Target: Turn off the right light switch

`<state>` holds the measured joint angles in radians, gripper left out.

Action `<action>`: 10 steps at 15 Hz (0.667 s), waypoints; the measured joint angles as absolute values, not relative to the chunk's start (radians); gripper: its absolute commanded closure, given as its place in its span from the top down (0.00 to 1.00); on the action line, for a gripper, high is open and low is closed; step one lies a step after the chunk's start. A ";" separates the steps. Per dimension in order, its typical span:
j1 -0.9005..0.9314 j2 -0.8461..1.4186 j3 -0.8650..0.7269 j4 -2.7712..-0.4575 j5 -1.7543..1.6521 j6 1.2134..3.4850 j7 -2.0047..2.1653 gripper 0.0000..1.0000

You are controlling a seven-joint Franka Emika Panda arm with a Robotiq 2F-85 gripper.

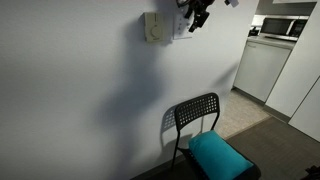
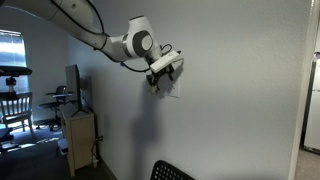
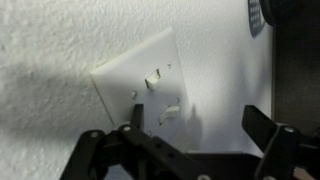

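The white square switch plate (image 3: 130,80) is on the white wall, with two small toggles, one upper (image 3: 153,75) and one lower (image 3: 172,112). My gripper (image 3: 198,125) is open and close to the wall. One finger lies over the plate's lower edge beside the lower toggle, and the other finger is off the plate over bare wall. In both exterior views the gripper (image 1: 197,17) (image 2: 166,72) is up against the wall at the plate (image 1: 181,28) (image 2: 173,91), partly hiding it.
A beige box with a round dial (image 1: 153,27) sits on the wall beside the plate. A black chair (image 1: 197,115) with a teal cushion (image 1: 218,155) stands below. A white counter and microwave (image 1: 283,28) are further along. A cabinet (image 2: 80,140) stands by the wall.
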<state>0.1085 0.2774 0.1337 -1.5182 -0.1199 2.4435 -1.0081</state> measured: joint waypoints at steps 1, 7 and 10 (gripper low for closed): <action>0.105 0.278 0.134 -1.511 -0.119 2.427 -1.008 1.00; 0.084 0.296 0.133 -1.504 -0.116 2.360 -1.008 1.00; 0.084 0.309 0.134 -1.505 -0.109 2.354 -1.008 1.00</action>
<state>0.0840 0.3093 0.1340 -1.5046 -0.1090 2.3545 -1.0077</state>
